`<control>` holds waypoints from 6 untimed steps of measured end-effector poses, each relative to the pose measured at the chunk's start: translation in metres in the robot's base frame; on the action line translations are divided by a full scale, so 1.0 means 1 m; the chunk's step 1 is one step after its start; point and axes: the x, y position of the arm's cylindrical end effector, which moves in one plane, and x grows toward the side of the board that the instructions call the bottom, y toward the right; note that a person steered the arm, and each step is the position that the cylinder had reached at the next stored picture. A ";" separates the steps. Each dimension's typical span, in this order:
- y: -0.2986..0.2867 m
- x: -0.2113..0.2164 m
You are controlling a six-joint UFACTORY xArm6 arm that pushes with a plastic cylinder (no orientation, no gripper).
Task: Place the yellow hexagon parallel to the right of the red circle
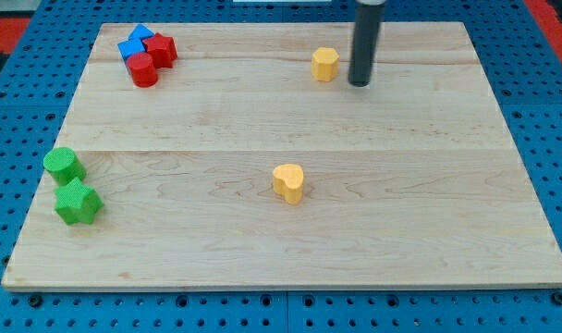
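Observation:
The yellow hexagon sits near the view's top, right of centre. The red circle is at the top left, far to the left of the hexagon. My tip rests on the wooden board just right of the yellow hexagon, a small gap apart from it. A second red block and a blue block are clustered against the red circle.
A yellow heart-shaped block lies near the board's middle. A green circle and a green star-like block sit at the left edge. The board rests on a blue pegboard.

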 end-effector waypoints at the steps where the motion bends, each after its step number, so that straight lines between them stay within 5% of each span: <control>1: -0.037 -0.006; 4: -0.054 -0.054; 6: -0.145 -0.040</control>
